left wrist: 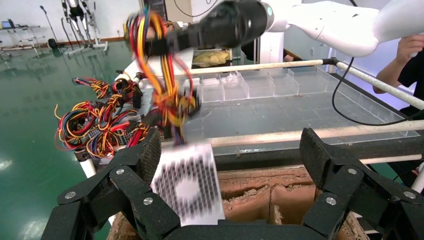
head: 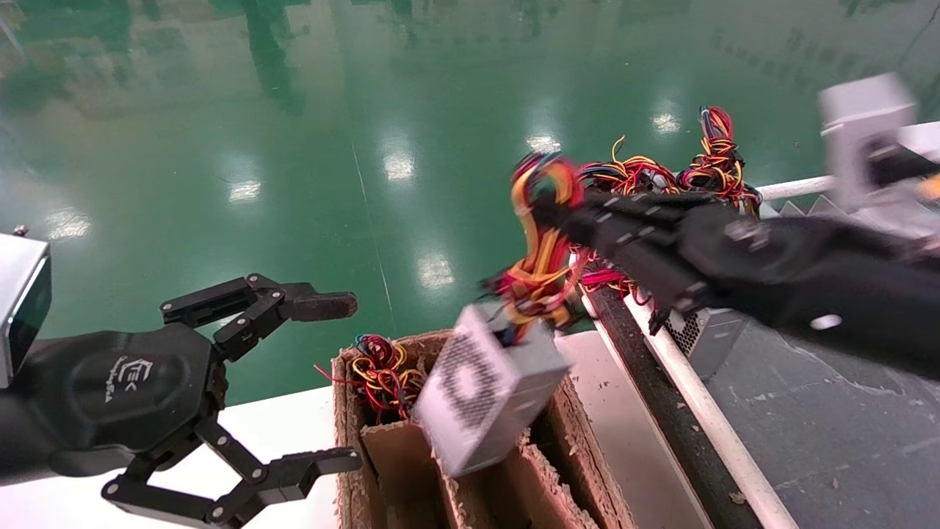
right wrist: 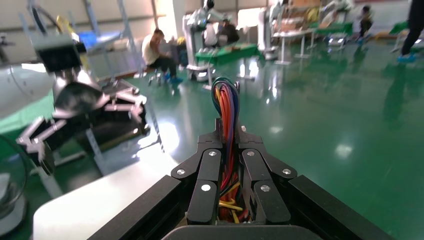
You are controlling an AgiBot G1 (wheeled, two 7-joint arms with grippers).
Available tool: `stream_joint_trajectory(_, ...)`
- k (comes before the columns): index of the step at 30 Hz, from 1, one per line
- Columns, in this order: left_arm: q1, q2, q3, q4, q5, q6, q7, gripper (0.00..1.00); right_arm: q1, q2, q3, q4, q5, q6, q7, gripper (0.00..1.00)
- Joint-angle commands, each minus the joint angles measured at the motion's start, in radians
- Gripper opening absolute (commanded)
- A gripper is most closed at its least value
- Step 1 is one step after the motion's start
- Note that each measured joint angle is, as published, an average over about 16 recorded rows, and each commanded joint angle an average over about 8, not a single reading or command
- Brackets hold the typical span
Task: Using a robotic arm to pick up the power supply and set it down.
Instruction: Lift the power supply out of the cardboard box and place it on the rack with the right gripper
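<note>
Head view shows, on the far left, the black linkage left gripper with a white logo on its hexagonal palm (head: 345,382), parked over the white table edge (head: 286,419) with its two fingers spread wide apart. Next to it stands the brown corrugated cardboard box (head: 349,441) with torn, rough dividers, and another bundle of coloured wires lies in its far corner. Above this box hangs the grey metal power supply (head: 485,389), a rectangular case with a round honeycomb vent grille facing the camera. It is tilted, with its long axis running from the lower left up to the right, where its red, yellow and orange wire bundle (head: 540,242) comes out. To the right, the black right gripper (head: 558,213) has its fingers pressed together on these wires, so the case dangles under it.
</note>
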Motion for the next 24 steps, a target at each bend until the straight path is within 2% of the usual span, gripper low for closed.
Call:
stream_joint_trajectory(1, 0.000, 0.000, 0.000, 0.000, 0.000, 0.000, 0.000, 1.00, -0.001, 0.019, 0.027, -0.025, 0.037, -0.021, -0.014, 0.00)
stream_joint_trajectory(12, 0.000, 0.000, 0.000, 0.000, 0.000, 0.000, 0.000, 1.00, 0.076, 0.114, 0.093, -0.275, 0.080, -0.146, -0.107, 0.00)
stream_joint_trajectory(20, 0.000, 0.000, 0.000, 0.000, 0.000, 0.000, 0.000, 1.00, 0.127, 0.182, 0.090, -0.485, 0.071, -0.282, -0.163, 0.00)
stream_joint_trajectory(24, 0.000, 0.000, 0.000, 0.000, 0.000, 0.000, 0.000, 1.00, 0.148, 0.222, 0.076, -0.564, 0.076, -0.315, -0.175, 0.00)
